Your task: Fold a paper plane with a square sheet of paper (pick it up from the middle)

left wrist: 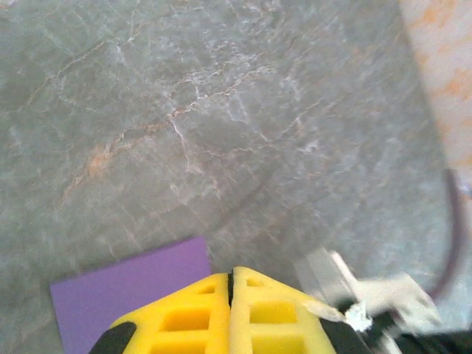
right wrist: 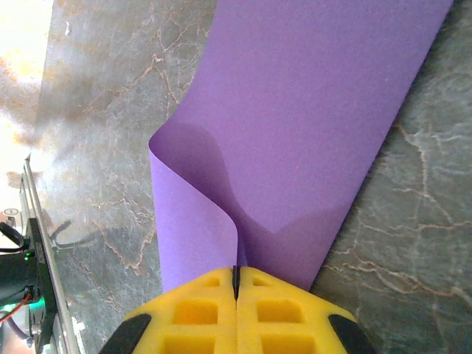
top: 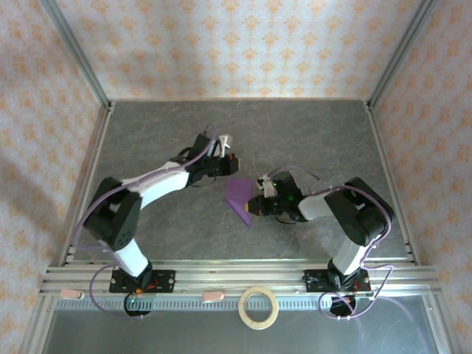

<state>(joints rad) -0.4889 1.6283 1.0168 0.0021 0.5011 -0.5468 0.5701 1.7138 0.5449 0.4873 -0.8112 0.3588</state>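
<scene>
Purple paper sheet (top: 238, 194), one: mid-table (top: 317, 133), between the two arms, one edge curled upward. Right gripper (right wrist: 236, 284), one: pinched on the sheet's raised edge. Left gripper (left wrist: 231, 279), one: fingers together, empty, just beside the sheet. Tape ring (top: 259, 307), one: front rail.

The gripper (right wrist: 236, 279) has its two yellow fingers (right wrist: 193, 313) pressed together at the bottom of the view, pinching an edge of the purple paper (right wrist: 310, 125) between them. From the pinch the paper curls up and over in a soft loop on the left, while the rest stretches away flat to the upper right on the grey marbled table (right wrist: 103, 110). A metal rail (right wrist: 46, 254) runs along the far left edge.
</scene>
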